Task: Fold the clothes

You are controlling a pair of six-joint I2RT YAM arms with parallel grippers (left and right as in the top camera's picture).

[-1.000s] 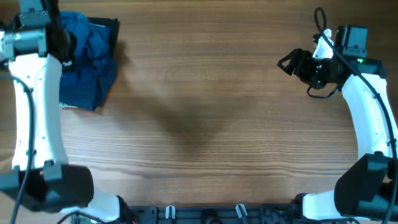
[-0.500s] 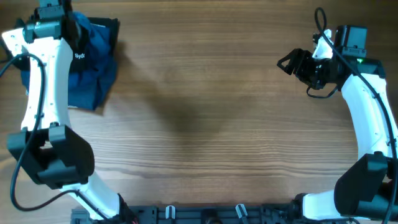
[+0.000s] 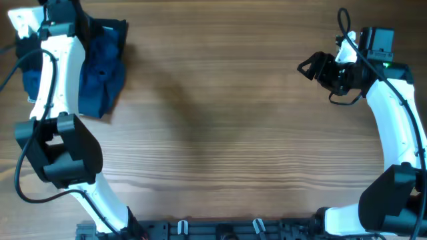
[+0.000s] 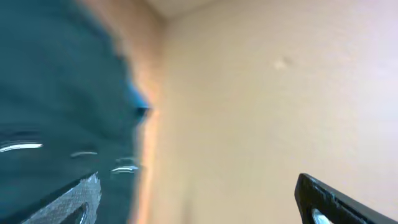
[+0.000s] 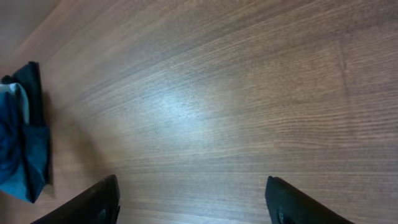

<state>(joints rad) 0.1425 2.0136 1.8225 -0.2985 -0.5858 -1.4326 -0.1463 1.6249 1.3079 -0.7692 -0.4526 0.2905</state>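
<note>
Reach favours the left arm: the black shirt (image 3: 117,30) shows as a dark edge behind the blue shirt (image 3: 100,67) in the tabletop's (image 3: 213,133) far left corner, under that arm. The left tool (image 4: 198,183) looks spread, though blurred. The right tool (image 3: 307,65), spread and empty, hangs well away.

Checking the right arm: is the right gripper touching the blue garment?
Apart. Overhead view shows the right gripper at one side of the table, the blue garment at the opposite side, bare wood between.
</note>
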